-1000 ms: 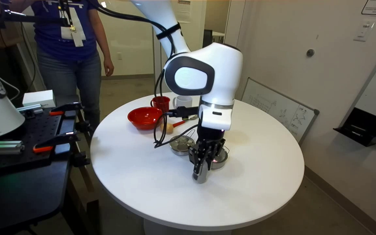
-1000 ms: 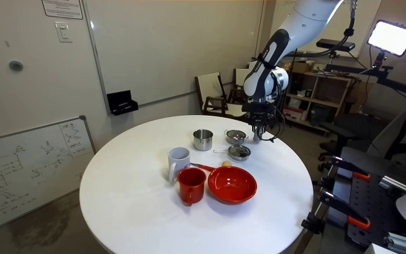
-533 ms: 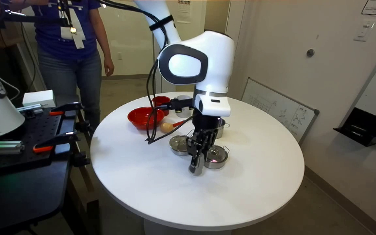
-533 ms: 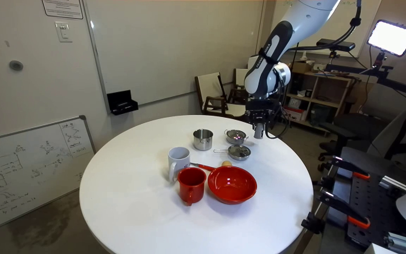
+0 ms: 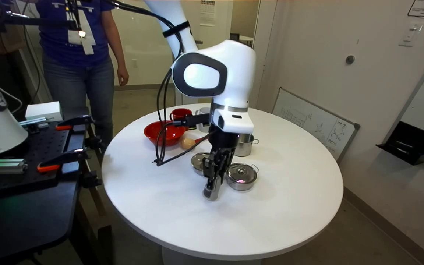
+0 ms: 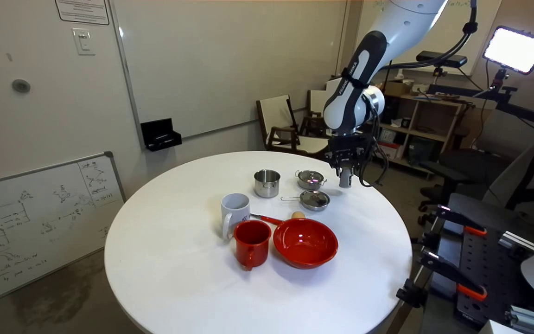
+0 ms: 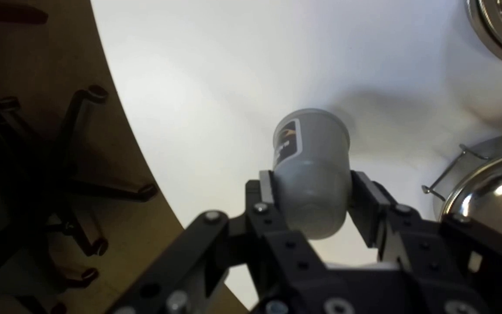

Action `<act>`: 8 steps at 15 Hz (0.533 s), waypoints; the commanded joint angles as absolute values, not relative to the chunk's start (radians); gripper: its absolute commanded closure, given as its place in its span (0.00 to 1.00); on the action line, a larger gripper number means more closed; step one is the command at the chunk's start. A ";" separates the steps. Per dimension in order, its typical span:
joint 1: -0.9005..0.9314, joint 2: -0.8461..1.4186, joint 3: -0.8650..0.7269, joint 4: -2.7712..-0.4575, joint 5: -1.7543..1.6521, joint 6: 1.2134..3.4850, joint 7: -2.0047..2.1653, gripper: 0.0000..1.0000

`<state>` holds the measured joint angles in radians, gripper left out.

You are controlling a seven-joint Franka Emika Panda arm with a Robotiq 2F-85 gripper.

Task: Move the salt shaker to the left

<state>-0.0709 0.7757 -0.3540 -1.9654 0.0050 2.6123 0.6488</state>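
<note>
Grey salt shaker (image 7: 313, 168) clamped in the black gripper (image 7: 312, 189), near a lidded steel pot (image 5: 242, 177)

White and rounded, the arm (image 5: 237, 70) extends down from above, over the white table (image 5: 289, 213). In an exterior view the gripper slants downward, and the shaker leans with it. Both fingers (image 7: 365, 200) press the shaker's upper sides; its lower part shows below them. Whether it touches the table I cannot tell.

Dull and cylindrical, the shaker bears a dark label (image 7: 287, 141) with a pale border, the print too blurred to read. The pot is shiny and round, with wire handles. A glossy red bowl (image 6: 305, 246), a red mug (image 6: 253, 253) and a white mug (image 6: 241, 213) stand well apart from the shaker.

In the wrist view the table's edge curves past on the left, white surface spreading between it and the shaker. On the opposite side, tabletop separates the shaker from the pot's wire handle.
</note>
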 commanded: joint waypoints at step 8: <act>-0.032 0.776 -0.345 -1.984 0.025 2.662 0.662 0.81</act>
<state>-0.0626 0.7778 -0.3452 -1.9650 0.0076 2.6193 0.6498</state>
